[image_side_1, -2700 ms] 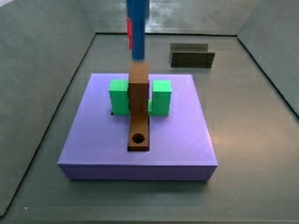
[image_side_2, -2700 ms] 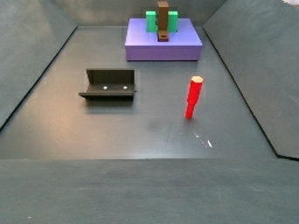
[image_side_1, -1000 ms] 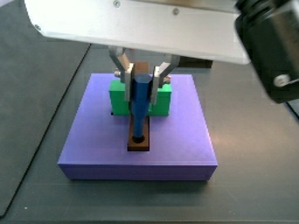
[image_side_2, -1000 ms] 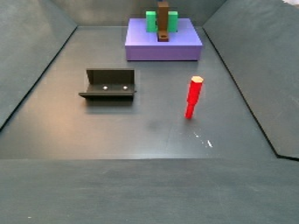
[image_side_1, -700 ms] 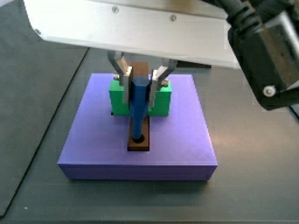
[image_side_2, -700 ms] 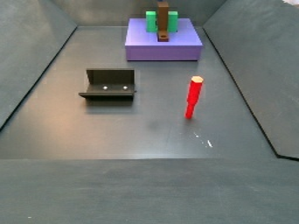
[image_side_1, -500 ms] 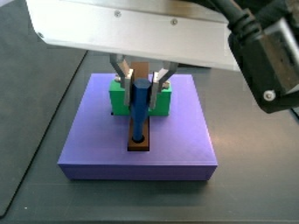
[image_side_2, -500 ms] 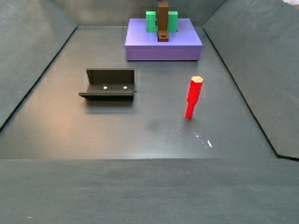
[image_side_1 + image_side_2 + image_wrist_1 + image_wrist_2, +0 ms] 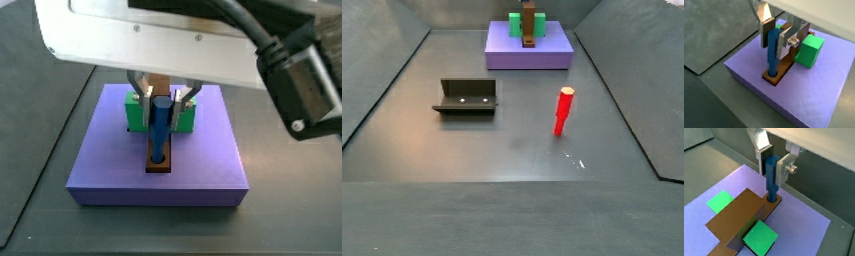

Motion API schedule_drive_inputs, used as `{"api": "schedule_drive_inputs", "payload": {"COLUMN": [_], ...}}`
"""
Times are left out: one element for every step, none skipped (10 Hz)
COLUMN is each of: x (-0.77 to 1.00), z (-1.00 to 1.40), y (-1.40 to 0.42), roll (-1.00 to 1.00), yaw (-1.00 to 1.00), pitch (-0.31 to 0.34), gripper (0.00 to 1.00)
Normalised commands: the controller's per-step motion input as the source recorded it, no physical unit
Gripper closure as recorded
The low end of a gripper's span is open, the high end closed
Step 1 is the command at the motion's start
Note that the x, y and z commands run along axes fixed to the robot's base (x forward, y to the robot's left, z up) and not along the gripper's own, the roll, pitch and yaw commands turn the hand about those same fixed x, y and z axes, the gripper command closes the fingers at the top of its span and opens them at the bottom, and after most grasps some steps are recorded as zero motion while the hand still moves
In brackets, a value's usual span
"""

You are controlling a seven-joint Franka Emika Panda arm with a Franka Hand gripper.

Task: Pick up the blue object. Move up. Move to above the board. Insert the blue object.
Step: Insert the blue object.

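One blue object (image 9: 772, 51) stands upright, its lower tip in the hole at the end of the board (image 9: 741, 223), pinched by the claw (image 9: 776, 30) directly above that hole. Insertion looks underway; next comes pushing straight down, then releasing. The red peg (image 9: 564, 110) stands well away from the board, on the desk (image 9: 516, 150).

The gripper (image 9: 773, 161) clasps the upright blue object (image 9: 771, 178), whose lower end sits in the board (image 9: 741, 220) directly below.
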Motion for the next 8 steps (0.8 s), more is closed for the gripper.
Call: {"api": "schedule_drive_inputs", "payload": {"x": [0.00,0.00,0.00,0.01,0.03,0.00,0.00,0.03], "z": [-0.32,-0.35,-0.38,-0.37,-0.36,-0.34,-0.29,-0.14], "y": [-0.01,-0.04,-0.03,-0.02,0.00,0.00,0.00,0.00], "roll": [0.00,0.00,0.00,0.00,0.00,0.00,0.03,0.09], "yaw": [0.00,-0.01,-0.01,-0.03,-0.04,-0.07,-0.05,-0.09], "pitch": [-0.046,-0.034,-0.037,-0.030,-0.014,0.000,0.000,0.010], "gripper": [1.00,1.00,1.00,1.00,1.00,1.00,1.00,1.00]}}
